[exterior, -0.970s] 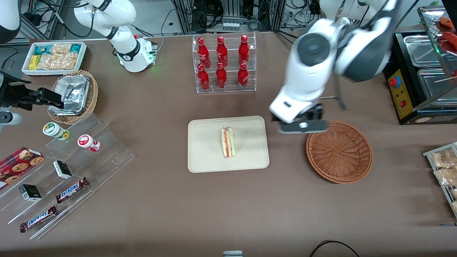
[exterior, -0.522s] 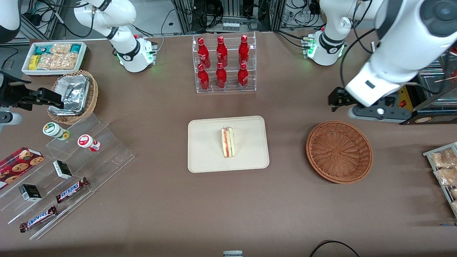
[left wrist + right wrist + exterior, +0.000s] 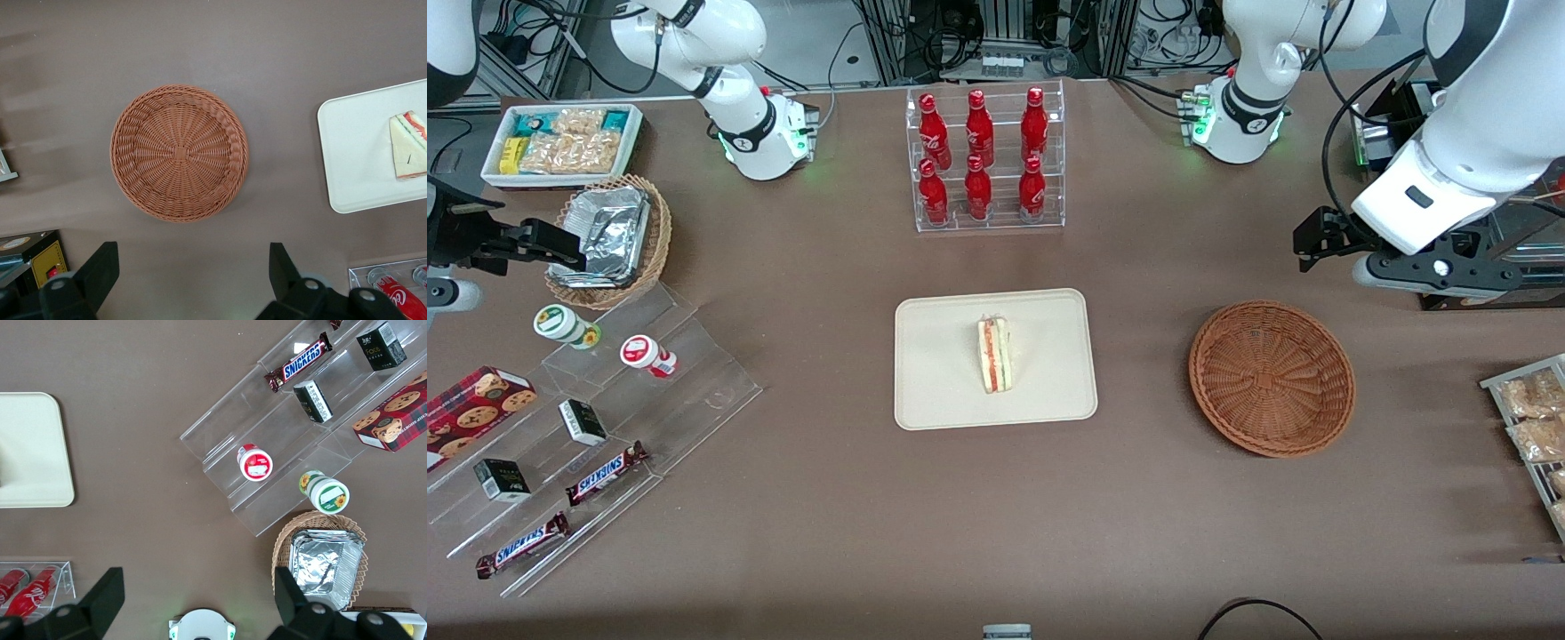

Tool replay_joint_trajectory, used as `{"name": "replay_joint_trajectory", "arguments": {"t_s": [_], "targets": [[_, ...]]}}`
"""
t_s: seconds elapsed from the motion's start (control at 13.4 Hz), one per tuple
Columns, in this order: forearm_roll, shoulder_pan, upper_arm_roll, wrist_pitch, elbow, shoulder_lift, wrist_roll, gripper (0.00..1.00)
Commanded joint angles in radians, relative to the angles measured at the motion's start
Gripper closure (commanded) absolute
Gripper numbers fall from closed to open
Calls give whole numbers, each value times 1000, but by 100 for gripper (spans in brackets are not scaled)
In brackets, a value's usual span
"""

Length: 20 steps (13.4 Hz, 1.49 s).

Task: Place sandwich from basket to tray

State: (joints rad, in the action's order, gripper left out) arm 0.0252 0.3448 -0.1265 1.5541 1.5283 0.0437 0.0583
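The sandwich lies on the tray; the basket holds nothing. The gripper hovers high, seemingly above bare table, fingers spread wide.

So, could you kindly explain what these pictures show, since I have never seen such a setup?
Two white robot arms stand at a brown table. One picture looks down from the front; the other two come from cameras on the arms' wrists. The working arm's pincer hangs open and holds nothing, raised above the table, farther from the front camera than the round wicker basket, which is empty. The sandwich lies on the cream tray. Also there: a rack of red bottles, snacks and a foil-tray basket.
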Motion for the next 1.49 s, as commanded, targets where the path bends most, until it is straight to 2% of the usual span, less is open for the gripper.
{"name": "replay_joint_trajectory", "arguments": {"t_s": [0.0, 0.07, 0.3, 0.52, 1.12, 1.42], "targets": [[-17, -73, 13, -2, 16, -19, -15, 1], [-27, -125, 90, 1, 10, -19, -15, 1], [-24, -280, 207, -6, 1, -22, -43, 1], [-37, -338, 214, -9, 1, -22, -71, 0], [-31, -346, 214, -68, 33, -114, 3, 0], [-31, -357, 211, -66, 18, -99, -6, 0]]}}
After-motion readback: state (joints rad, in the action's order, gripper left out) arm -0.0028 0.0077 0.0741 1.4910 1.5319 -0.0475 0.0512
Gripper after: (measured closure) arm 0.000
